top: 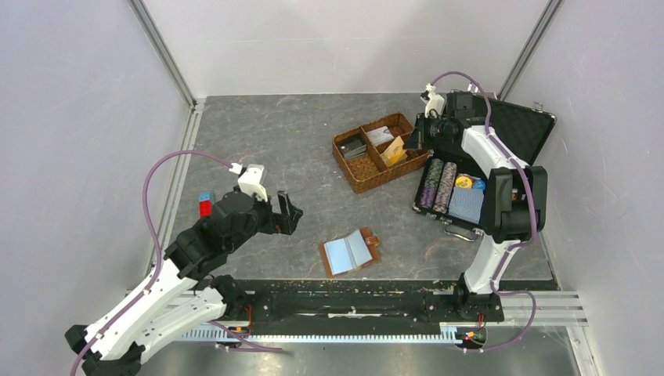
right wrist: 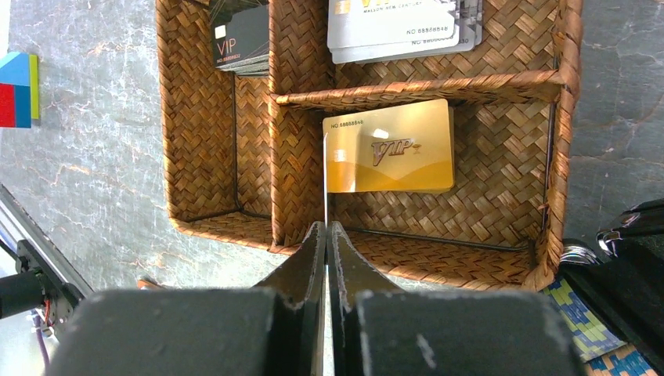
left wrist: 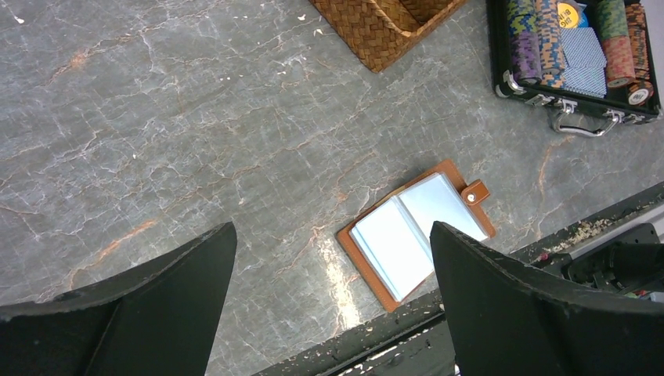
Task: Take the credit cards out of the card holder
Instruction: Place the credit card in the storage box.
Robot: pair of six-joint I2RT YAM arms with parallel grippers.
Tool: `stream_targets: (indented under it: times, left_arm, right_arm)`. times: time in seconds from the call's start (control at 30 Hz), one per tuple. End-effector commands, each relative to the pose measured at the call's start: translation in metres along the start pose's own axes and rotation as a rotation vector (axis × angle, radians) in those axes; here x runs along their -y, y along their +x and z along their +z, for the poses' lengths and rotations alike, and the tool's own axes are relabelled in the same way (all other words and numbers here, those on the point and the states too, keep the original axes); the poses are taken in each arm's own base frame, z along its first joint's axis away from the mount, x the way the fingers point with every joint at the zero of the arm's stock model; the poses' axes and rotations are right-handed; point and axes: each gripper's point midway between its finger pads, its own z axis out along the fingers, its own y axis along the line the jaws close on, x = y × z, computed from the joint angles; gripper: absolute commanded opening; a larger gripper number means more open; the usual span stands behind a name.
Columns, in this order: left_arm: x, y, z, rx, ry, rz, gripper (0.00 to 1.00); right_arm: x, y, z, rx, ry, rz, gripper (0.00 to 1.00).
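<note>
1. Credit cards: judged light, stiff, thin and slick-faced. Best pinched across both faces at a short edge; little to grip where lying flat
2. Right tool: closed together on one held card, seen edge-on as a thin pale line, over the woven basket at the compartment with the gold cards
3. Left tool: spread wide, holding nothing, poised above the counter near the card holder
4. Card holder: lying open on the counter near its front edge, well apart from the basket. Soft leather, judged likely to slide or fold if a card is tugged unrestrained. No card seen in the top pale sleeves; those beneath cannot be told
5. Basket, three compartments: gold cards in one, silver cards in another, dark cards in the third
6. Black case: open, just beside the basket, holding rows of poker chips and a blue-patterned deck
</note>
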Motion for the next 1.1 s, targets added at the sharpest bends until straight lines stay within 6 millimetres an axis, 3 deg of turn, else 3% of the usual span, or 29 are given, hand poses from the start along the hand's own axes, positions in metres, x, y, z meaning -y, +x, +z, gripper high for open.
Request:
stream_targets:
  times: [0.0, 0.5, 0.83, 1.07]
  left_arm:
    - [-0.002, -0.006, 0.0, 0.023, -0.01, 0.035, 1.0]
    - [-0.005, -0.006, -0.002, 0.027, -0.02, 0.035, 1.0]
    - [-0.005, -0.005, -0.002, 0.026, -0.021, 0.036, 1.0]
    - [-0.006, -0.004, -0.002, 0.023, -0.022, 0.036, 1.0]
  right_arm:
    - [0.001, -0.007, 0.003, 0.026, -0.022, -0.028, 0.0]
    - [0.007, 0.007, 0.025, 0.021, -0.067, 0.031, 0.0]
    - [0.025, 0.014, 0.036, 0.006, -0.008, 0.047, 0.11]
    - [0.038, 0.002, 0.039, 0.026, 0.048, 0.044, 0.2]
